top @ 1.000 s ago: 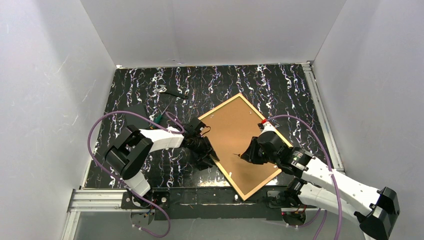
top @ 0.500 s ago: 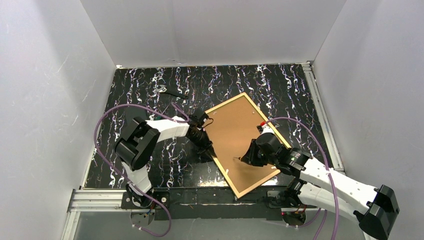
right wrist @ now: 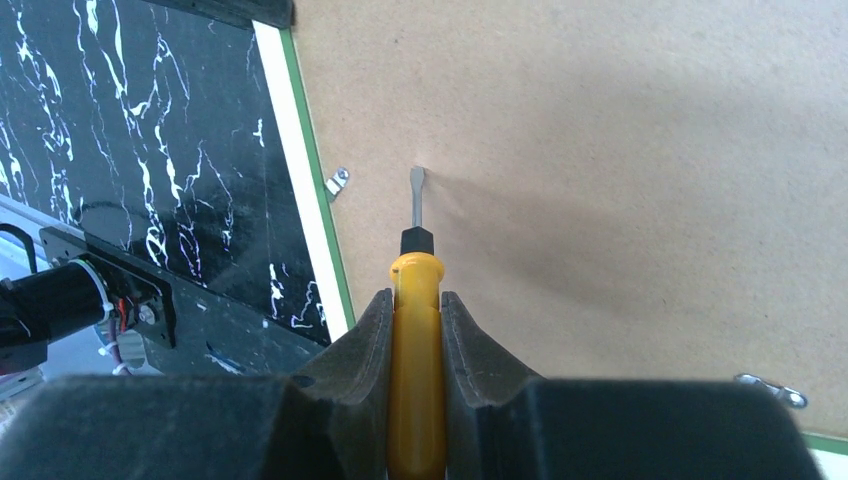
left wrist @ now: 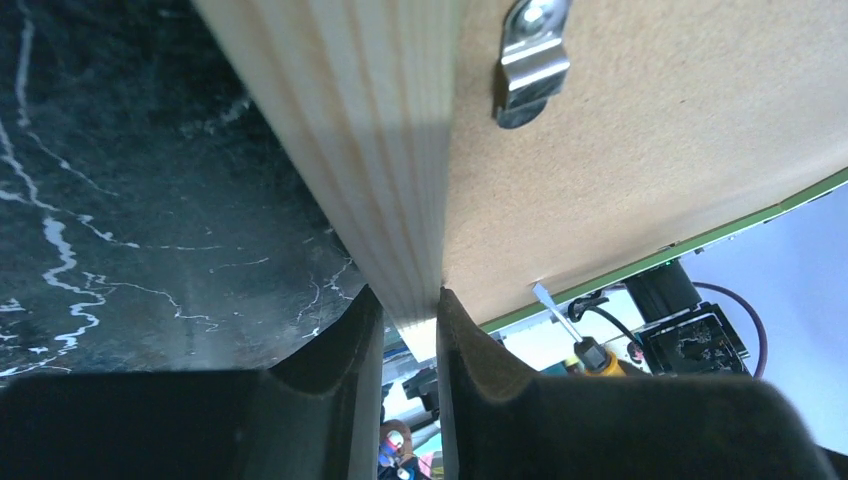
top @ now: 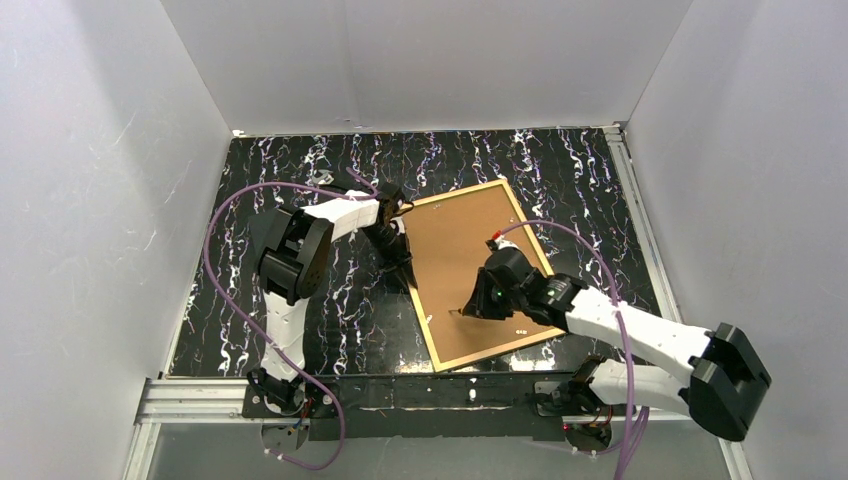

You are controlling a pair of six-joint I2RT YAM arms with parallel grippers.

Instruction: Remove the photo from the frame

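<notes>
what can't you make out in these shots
- the photo: unseen in every view; the board covers the back of the frame
- screwdriver tip: too small in the top view to tell if it touches
- left pincer grip: top view, hidden under its own wrist

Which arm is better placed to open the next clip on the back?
Right: the right gripper holds the yellow screwdriver, tip near a clip on the backing board. The left gripper is shut on the frame's edge.
</notes>
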